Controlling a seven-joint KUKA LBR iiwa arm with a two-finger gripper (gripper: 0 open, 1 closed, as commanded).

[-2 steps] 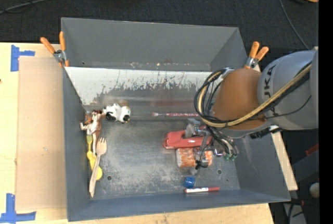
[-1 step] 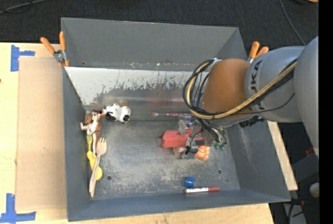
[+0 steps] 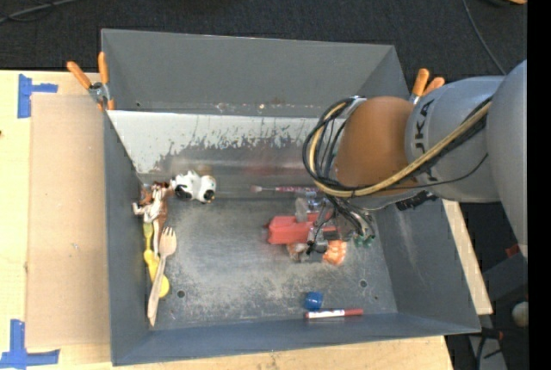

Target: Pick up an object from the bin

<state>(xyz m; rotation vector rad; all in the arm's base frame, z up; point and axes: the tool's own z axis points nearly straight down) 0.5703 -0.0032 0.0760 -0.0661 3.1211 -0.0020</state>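
- Closest to the lens is the robot's wrist, its orange cover (image 3: 374, 140) ringed by looped black and yellow cables (image 3: 320, 155), reaching into the grey metal bin (image 3: 258, 93) from 3 o'clock.
- Below the wrist, the gripper (image 3: 314, 237) sits low over the bin floor, a little toward 3 o'clock from the floor's middle. Cables and wiring hide its tip, so whether it is released or clenched cannot be told.
- A flat red block (image 3: 284, 231) lies touching or just beside the gripper at its 9 o'clock. A small orange piece (image 3: 335, 253) lies just beside it at its 4 o'clock. Which of the two the gripper is over cannot be told.
- Well apart, toward 5 o'clock by the near wall, lie a small blue ball or cap (image 3: 312, 301) and a red-and-white marker (image 3: 334, 314).
- Along the wall at 9 o'clock lie a wooden fork (image 3: 162, 265) and a yellow piece (image 3: 151, 256) under it. A black-and-white toy cow (image 3: 195, 186) is at 10 o'clock.
- Risk, as a judgement: with red and orange things crowded together, a closing grip could catch both or only an edge, and the thing could slip out on lifting.
- Another risk: the flat block may be pushed along the floor rather than gripped.
- Dangling wires could snag a thing.
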